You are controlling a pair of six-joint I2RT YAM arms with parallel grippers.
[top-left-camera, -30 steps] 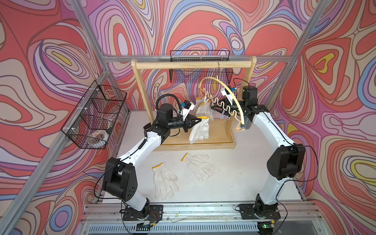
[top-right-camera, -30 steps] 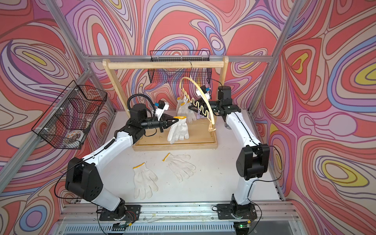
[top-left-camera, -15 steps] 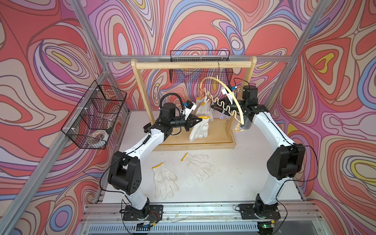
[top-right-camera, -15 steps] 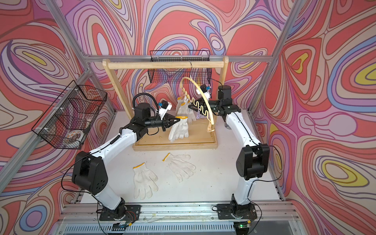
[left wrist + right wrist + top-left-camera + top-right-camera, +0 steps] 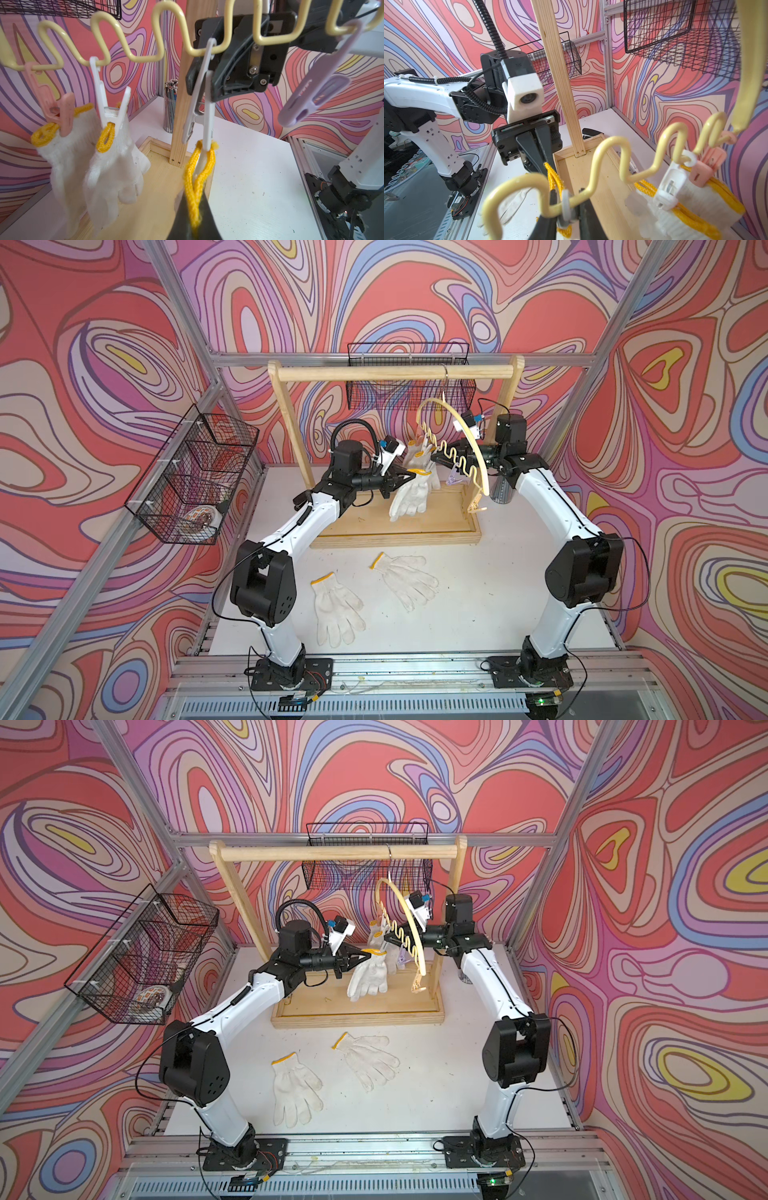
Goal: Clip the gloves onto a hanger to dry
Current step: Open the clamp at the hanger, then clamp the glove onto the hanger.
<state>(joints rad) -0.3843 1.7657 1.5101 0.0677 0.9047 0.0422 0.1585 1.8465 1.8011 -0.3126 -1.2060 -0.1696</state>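
Note:
The pale yellow hanger [image 5: 473,443] hangs from the wooden rail. Two gloves [image 5: 68,149] [image 5: 116,166] hang clipped to its wavy bar. My left gripper [image 5: 411,476] [image 5: 194,195] is shut on the yellow cuff [image 5: 197,172] of a third glove [image 5: 409,499], which dangles below it. The cuff's top sits between the parted ends of a white clip [image 5: 199,108]. My right gripper [image 5: 434,457] [image 5: 566,207] is shut on that clip's upper handles. Two more gloves [image 5: 336,610] [image 5: 409,578] lie flat on the white table.
The wooden rail frame [image 5: 395,373] stands on a wooden tray base [image 5: 395,531]. Wire baskets hang on the left wall [image 5: 195,481] and back wall [image 5: 409,377]. A cup of pens [image 5: 170,104] stands behind the right post. An unused lilac clip [image 5: 320,87] hangs beside the white one.
My left arm has carried the held glove to the right, up to the white clip. My right gripper has closed further on that clip.

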